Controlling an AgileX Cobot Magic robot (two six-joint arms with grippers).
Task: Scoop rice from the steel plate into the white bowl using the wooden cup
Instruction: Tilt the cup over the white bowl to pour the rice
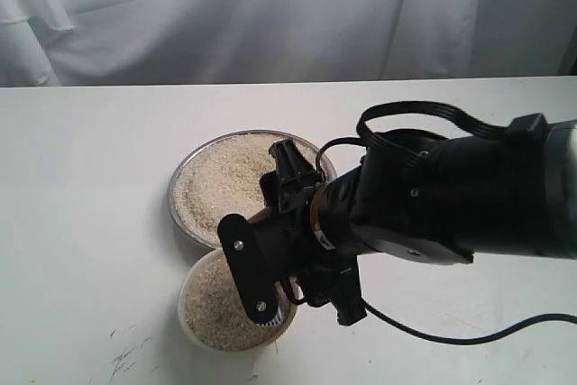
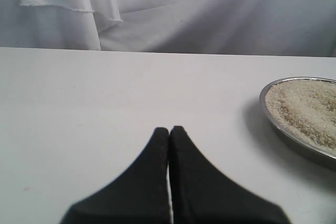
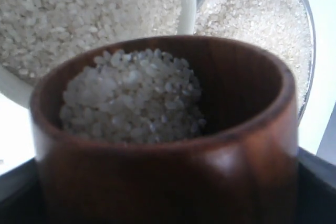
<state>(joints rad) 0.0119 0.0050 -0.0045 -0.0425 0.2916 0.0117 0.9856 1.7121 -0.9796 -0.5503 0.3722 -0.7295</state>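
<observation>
My right gripper (image 1: 269, 223) is shut on the wooden cup (image 3: 252, 145), which hangs over the near edges of both dishes. The glossy reddish-brown cup holds a heap of rice (image 3: 131, 98) and tilts toward the white bowl (image 1: 185, 313). The bowl sits in front of the steel plate (image 1: 173, 191) and holds rice too. More rice (image 1: 221, 178) covers the plate. In the exterior view the arm hides most of the cup and the right sides of both dishes. My left gripper (image 2: 169, 129) is shut on nothing, well above the bare table to the left of the plate (image 2: 273, 124).
The white table (image 1: 81, 223) runs back to a white curtain (image 1: 270, 15). A black cable (image 1: 451, 335) trails over the table at the front right. Faint dark scuffs (image 1: 126, 353) mark the front left.
</observation>
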